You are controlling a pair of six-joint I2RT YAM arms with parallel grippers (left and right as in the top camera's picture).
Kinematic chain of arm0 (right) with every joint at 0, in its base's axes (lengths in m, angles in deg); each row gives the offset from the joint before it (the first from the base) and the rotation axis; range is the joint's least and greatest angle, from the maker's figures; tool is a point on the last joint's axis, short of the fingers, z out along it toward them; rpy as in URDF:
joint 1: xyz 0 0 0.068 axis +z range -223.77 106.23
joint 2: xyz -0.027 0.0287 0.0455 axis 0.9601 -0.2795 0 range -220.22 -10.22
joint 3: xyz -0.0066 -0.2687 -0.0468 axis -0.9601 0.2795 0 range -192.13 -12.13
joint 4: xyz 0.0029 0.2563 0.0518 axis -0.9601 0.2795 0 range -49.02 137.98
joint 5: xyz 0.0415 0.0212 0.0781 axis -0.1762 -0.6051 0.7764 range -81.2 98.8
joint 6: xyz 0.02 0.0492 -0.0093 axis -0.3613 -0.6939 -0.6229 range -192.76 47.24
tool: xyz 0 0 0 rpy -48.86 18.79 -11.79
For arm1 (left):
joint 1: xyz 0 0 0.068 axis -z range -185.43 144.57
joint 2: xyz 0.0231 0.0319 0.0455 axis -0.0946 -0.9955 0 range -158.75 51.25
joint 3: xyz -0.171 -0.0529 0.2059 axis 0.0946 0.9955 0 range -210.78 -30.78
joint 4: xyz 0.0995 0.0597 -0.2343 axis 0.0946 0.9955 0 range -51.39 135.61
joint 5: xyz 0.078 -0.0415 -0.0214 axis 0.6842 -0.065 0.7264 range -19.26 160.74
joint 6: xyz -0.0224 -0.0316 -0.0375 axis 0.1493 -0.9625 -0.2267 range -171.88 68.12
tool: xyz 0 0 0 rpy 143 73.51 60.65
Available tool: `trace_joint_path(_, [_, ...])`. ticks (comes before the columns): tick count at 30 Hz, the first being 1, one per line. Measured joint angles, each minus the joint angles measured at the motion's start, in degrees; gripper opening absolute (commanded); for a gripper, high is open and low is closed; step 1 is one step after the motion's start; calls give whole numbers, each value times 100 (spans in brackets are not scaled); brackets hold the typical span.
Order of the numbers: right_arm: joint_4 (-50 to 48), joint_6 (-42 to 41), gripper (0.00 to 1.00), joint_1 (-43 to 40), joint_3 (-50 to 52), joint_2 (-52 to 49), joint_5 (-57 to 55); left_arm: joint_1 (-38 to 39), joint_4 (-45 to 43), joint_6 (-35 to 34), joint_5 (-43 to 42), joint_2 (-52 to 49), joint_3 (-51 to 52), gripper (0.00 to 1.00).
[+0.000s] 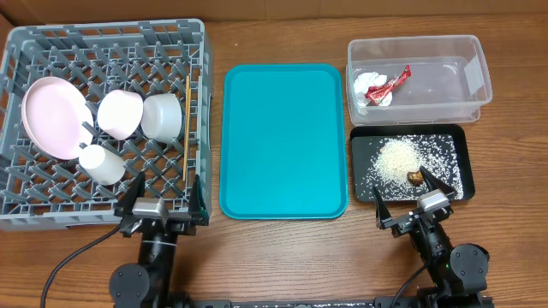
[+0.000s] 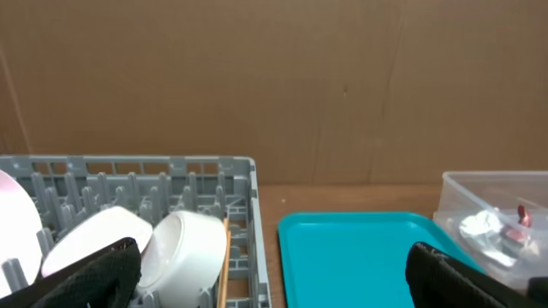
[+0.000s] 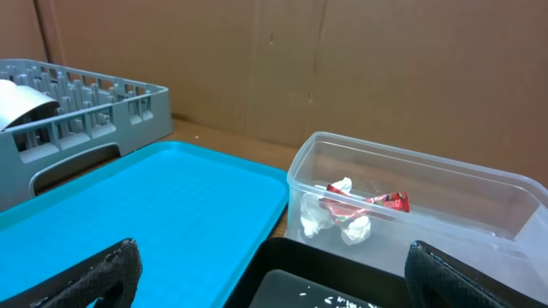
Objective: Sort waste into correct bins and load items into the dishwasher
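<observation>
The grey dishwasher rack (image 1: pixel 26 51) holds a pink plate (image 1: pixel 53 115), a small pinkish dish (image 1: pixel 118 113), a pale bowl (image 1: pixel 161 115), a white cup (image 1: pixel 101 162) and the wooden chopsticks (image 1: pixel 186 128). At the right, a red-and-white wrapper (image 1: pixel 390 85) lies in the clear tub (image 1: pixel 419 51). Rice (image 1: pixel 398 158) and a brown chunk (image 1: pixel 414 177) lie in the black tray (image 1: pixel 458 137). My left gripper (image 1: pixel 167 192) is open and empty over the rack's near right corner. My right gripper (image 1: pixel 409 195) is open and empty at the black tray's near edge.
A teal serving tray (image 1: pixel 282 141) lies between the rack and the two bins. Brown cardboard walls stand behind the table in both wrist views. Some white crumpled paper (image 3: pixel 330 218) sits beside the wrapper (image 3: pixel 377 203) in the tub.
</observation>
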Motion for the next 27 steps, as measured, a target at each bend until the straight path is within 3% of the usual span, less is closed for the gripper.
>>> trace_joint_path(6, [-4, 2, 100, 0, 0, 0, -2, 0, -577, 0, 4, 20, 774, 100])
trace_joint_path(9, [0, 0, 100, 0, 0, 2, 0, 0, -297, 0, 4, 24, 981, 100])
trace_joint_path(27, [-4, 0, 100, 0, 0, 0, -2, 0, -105, 0, 22, 24, 1010, 100])
